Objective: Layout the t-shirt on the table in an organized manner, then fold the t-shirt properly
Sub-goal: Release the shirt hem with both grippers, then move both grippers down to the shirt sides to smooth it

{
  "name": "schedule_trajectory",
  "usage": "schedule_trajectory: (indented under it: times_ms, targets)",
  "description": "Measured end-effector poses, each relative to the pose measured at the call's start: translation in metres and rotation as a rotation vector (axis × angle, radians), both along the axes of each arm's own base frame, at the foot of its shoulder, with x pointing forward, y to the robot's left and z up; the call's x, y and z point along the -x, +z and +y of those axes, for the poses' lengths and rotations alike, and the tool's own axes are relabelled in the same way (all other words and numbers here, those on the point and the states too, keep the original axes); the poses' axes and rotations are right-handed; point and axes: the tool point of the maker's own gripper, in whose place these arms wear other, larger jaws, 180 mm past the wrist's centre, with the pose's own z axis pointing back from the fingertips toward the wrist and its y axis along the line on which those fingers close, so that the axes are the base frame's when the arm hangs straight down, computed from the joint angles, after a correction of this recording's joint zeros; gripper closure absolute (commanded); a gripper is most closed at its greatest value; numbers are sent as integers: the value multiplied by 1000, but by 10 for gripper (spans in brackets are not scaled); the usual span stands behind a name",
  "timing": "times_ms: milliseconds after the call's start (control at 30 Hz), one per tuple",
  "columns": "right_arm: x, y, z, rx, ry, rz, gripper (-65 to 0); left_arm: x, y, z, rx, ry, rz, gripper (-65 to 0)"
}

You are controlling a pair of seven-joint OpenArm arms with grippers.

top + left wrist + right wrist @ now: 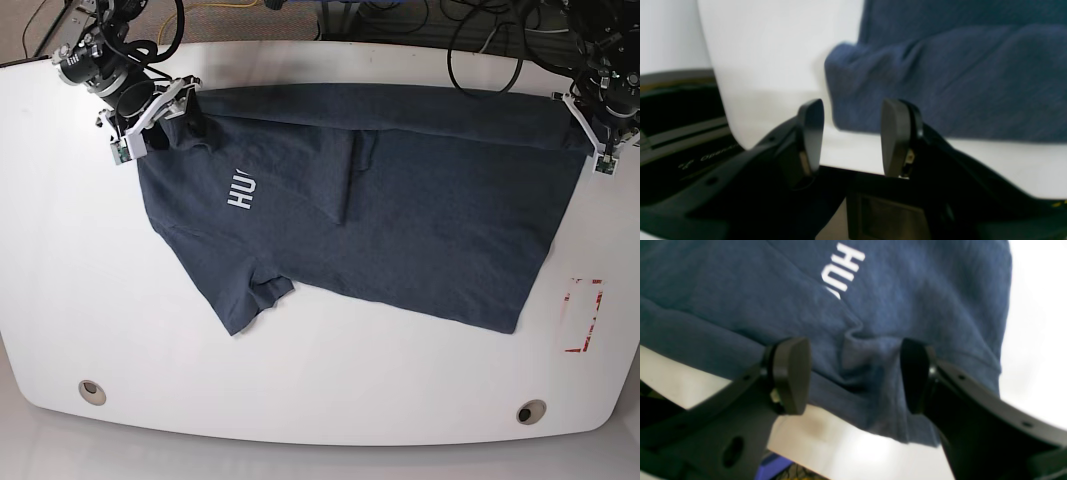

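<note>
1. Nearest the base camera, the counter [300,410] is bare along its front edge, with a grommet hole [91,390] at one corner, another [530,411] at the other, and a red-outlined mark [583,315] just beyond the shirt's hem end.

2. The t-shirt [400,230] lies across the middle and far half of the counter. Its long axis runs roughly side to side in the base view, slightly skewed. The end with white lettering [241,189] faces the right tool; the hem end faces the left tool. One sleeve [250,300] juts toward the near edge, and a fold ridge [345,185] crosses the chest, so it is not yet flat.

3. At the far edge, the right tool [855,376] stands with its jaws apart and nothing clamped. Cloth sits between the pads, with a small pucker [857,340] in the gap.

4. The left tool [851,136] is also spread and empty. The shirt's edge [840,96] lies just ahead of it, apart from both pads.

5. Judgement: the two tools sit at opposite far corners, in line with the garment's long axis. Smoothing likely means regripping those corners; the right tool is closer to fabric than the left.
</note>
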Motion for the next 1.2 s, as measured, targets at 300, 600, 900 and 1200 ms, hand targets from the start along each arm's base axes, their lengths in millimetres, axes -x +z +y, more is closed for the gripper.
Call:
schedule_trajectory:
  times_ms: [300, 600, 900, 1200]
  targets:
    - [-54, 15, -13, 37, -30, -100, -409, -35, 30, 13, -41, 17, -103, -262]
    - [-92, -16, -45, 91, -93, -5, -409, -100, 79, 7, -40, 4, -303, -262]
    - [-118, -42, -74, 39, -143, 46, -409, -147, 112, -20, -27, -89, -414, -262]
    - [-123, -64, -84, -59, -199, 52, -409, -166, 117, -36, -9, -146, -427, -262]
